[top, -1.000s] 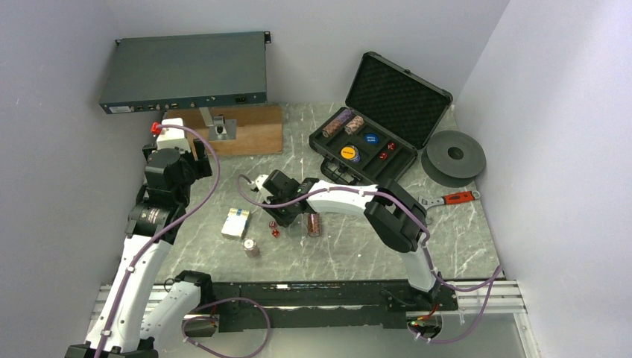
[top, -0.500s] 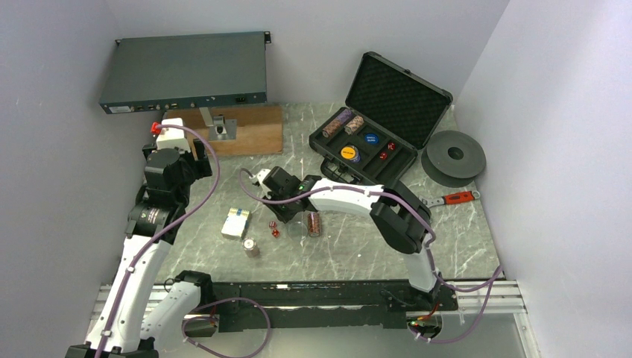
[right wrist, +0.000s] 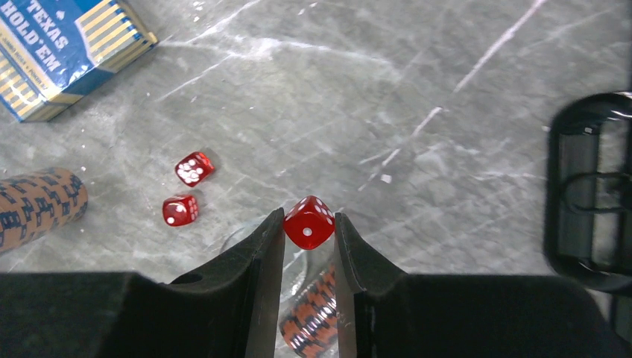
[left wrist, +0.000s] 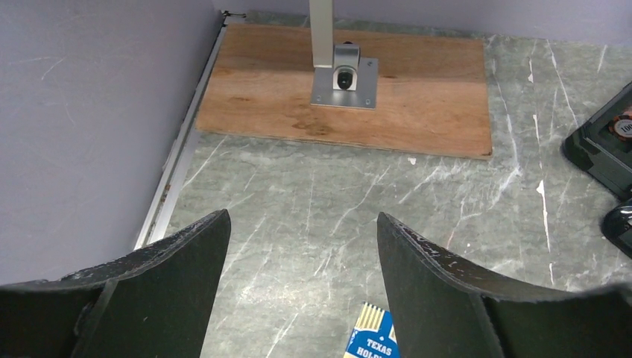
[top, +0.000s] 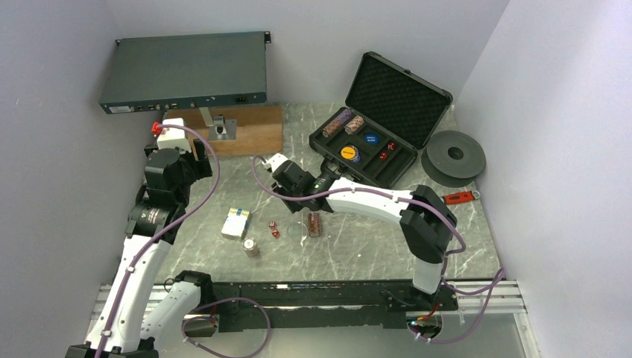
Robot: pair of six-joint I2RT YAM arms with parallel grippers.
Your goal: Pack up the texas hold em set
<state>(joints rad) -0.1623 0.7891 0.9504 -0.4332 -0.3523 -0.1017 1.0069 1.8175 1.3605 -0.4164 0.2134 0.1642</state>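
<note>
Three red dice show in the right wrist view. One die [right wrist: 308, 226] is clamped between the jaws of the right gripper [right wrist: 308, 233] and held clear of the marble surface [right wrist: 417, 67]. A loose die [right wrist: 194, 168] and a second loose die [right wrist: 180, 210] lie close together on the surface, just to the right of the card box [top: 236, 222] as the top camera sees it. One roll of chips [top: 251, 247] lies near the box's near-right corner, and another roll [top: 314, 224] lies farther right, beyond the loose dice and beneath the right gripper. The open case [top: 399, 97], with chips already in its tray, sits well apart from the box, to its far right. The left gripper [left wrist: 302, 246] hangs high up to the far left of the box, its jaws apart and holding nothing.
</note>
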